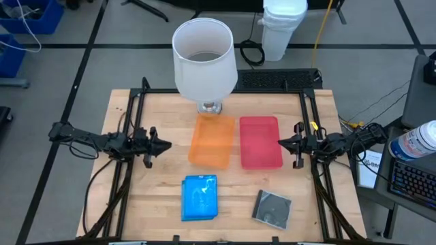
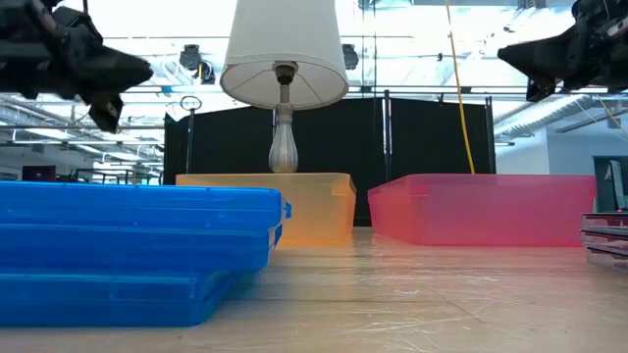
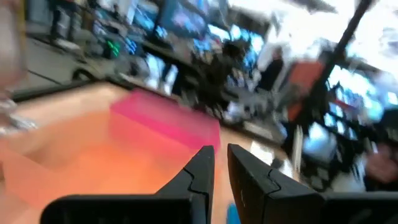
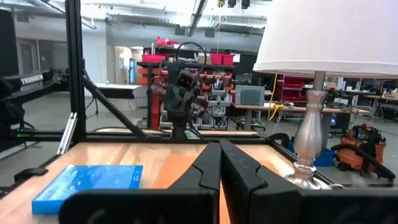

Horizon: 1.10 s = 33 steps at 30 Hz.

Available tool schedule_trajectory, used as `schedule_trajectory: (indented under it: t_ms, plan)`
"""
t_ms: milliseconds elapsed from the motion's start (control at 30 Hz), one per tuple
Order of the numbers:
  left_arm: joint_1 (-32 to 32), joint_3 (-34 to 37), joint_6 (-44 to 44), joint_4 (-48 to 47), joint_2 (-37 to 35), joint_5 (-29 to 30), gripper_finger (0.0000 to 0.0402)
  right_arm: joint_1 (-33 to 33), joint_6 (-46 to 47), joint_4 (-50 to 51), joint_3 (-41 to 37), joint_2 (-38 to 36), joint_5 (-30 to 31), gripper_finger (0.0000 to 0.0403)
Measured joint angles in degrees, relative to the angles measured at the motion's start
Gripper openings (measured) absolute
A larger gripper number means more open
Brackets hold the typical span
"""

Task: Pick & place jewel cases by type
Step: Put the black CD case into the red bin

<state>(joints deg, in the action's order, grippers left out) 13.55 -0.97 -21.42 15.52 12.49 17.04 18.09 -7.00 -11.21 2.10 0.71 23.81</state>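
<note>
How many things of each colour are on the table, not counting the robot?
Blue: 1 stack of blue cases; how many it holds is unclear
Grey: 1 stack of grey cases; number unclear
Orange: 1 orange tray
Red: 1 red tray
White: 1 lamp
Total: 5

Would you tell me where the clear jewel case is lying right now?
In the high view the clear jewel case lies near the table's front edge, right of the blue jewel cases and in front of the red tray.

1. Left arm (image 1: 88, 138): slim, dark, jointed links with black cables trailing alongside.
2. Right arm (image 1: 347, 141): same dark build, a small yellow marking near its wrist.
3. Fingers (image 4: 205, 171): matte black, angular, tapering to pointed tips.
</note>
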Motion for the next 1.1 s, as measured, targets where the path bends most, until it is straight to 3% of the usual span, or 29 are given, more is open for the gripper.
schedule_trajectory:
  t_ms: [133, 233, 533, 767, 1000, 1100]
  plan:
    - [1.09, -2.37, -0.12, 1.98, 4.91, -2.79, 0.0051, 1.02, 4.29, 10.48, 5.80, 2.62, 0.10, 0.0009]
    - [3.38, -5.33, 0.11, 2.67, 12.35, 0.47, 0.0051, 2.55, 9.14, 14.31, 13.47, 7.52, 0.28, 0.0023]
    - [7.61, -22.28, 7.69, 4.03, 40.84, 3.30, 0.0051, 8.44, 26.60, 53.90, 40.67, 37.13, 5.76, 0.0036]
    - [11.85, -41.82, 20.84, 4.00, 63.10, 2.53, 0.0051, 12.38, 40.72, 72.65, 52.52, 52.88, -8.94, 0.0036]
    - [15.74, -61.76, 31.19, -2.06, 82.40, 2.49, 0.0051, 16.39, 51.20, 74.18, 51.30, 53.67, -22.84, 0.0036]
    - [16.75, -70.08, 36.32, -3.96, 90.37, 2.53, 0.0051, 18.34, 55.57, 71.59, 48.91, 52.69, -26.01, 0.0042]
